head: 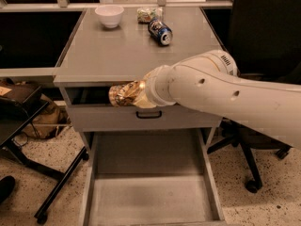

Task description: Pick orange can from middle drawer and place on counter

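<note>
From my remote station I see the robot's white arm (221,91) reaching in from 3 o'clock. Its pincer (135,96) is clenched on the orange can (123,93), though the wrist hides most of it. The dented, golden can is held on its side in mid-air, its end pointing toward 9 o'clock. It sits just below the front rim of the grey tabletop (117,55) and in front of the dark gap under that rim. It is clear of the tabletop and well above the middle drawer (150,197), which stands pulled out toward 6 o'clock, showing its flat grey floor and low side walls. Directly beneath the can and wrist is a grey drawer front (108,119) with a black handle (149,114). At the far side of the tabletop a white bowl (109,15) stands at 11 o'clock. Near 12 o'clock a blue-and-black can (160,31) lies on its side, silver end toward me, just beside a crumpled packet (148,14). A black office chair (263,32) stands behind the arm at 3 o'clock, and black frame legs (56,173) cross the speckled floor (263,206) at 8 o'clock.
</note>
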